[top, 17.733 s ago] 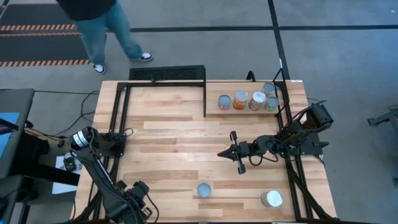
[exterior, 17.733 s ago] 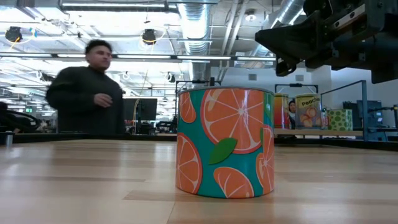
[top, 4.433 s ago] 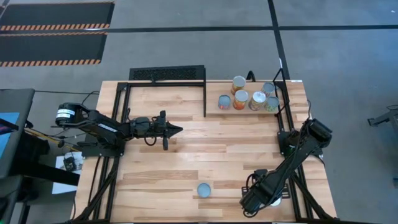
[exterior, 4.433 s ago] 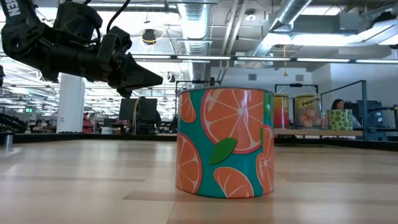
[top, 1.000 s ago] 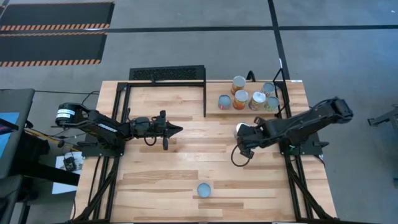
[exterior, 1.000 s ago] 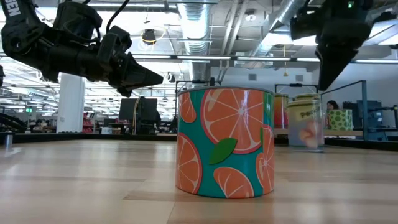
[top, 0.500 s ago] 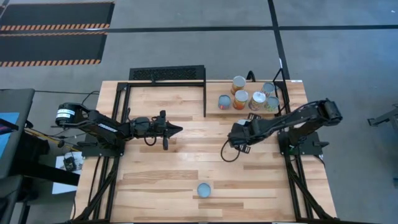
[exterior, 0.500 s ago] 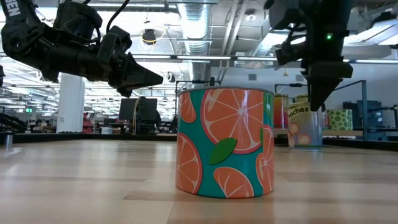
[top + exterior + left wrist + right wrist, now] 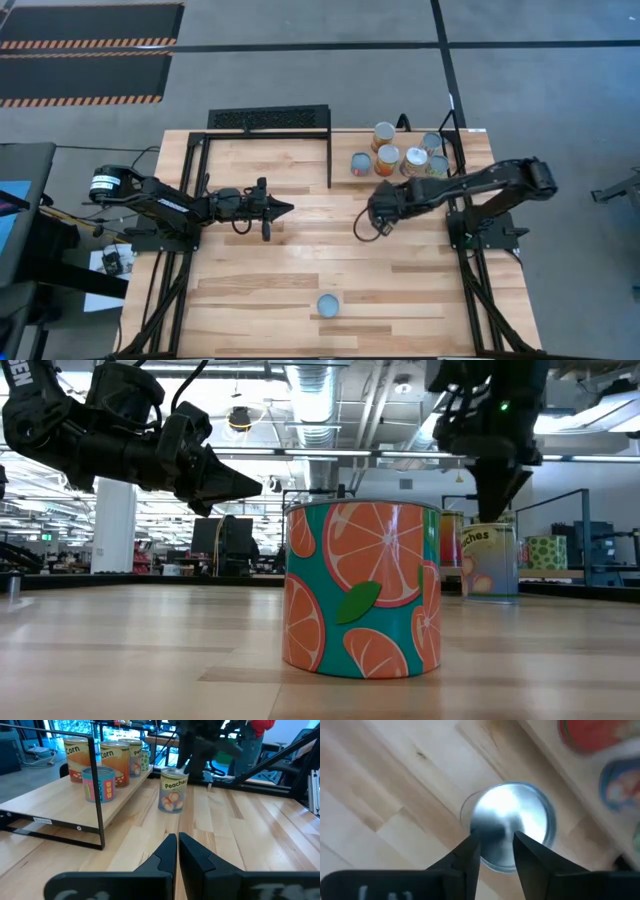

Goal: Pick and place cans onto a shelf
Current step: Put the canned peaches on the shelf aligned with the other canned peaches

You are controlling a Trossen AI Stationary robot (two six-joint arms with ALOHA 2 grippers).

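Nearest, at 6 o'clock on the table (image 9: pixel 280 265), an orange-patterned can (image 9: pixel 327 305) is left standing alone, not yet collected. Farther in, at 9 o'clock, the left gripper (image 9: pixel 288 209) is held idle above the wood with its fingers pressed together on nothing. Just right of centre, toward 2 o'clock, the right gripper (image 9: pixel 495 840) is seen part open above the top of a peach can (image 9: pixel 173 791), which is upright on the boards, near the shelf (image 9: pixel 55 800) but apart from it. At 1 o'clock, farthest off, several cans (image 9: pixel 386 160) are already stood on that shelf. The step in hand is judged to be the reach and grasp. A closing of the fingers on the can is called for next, then a lift over the shelf's edge and a release in a free spot beside the others.
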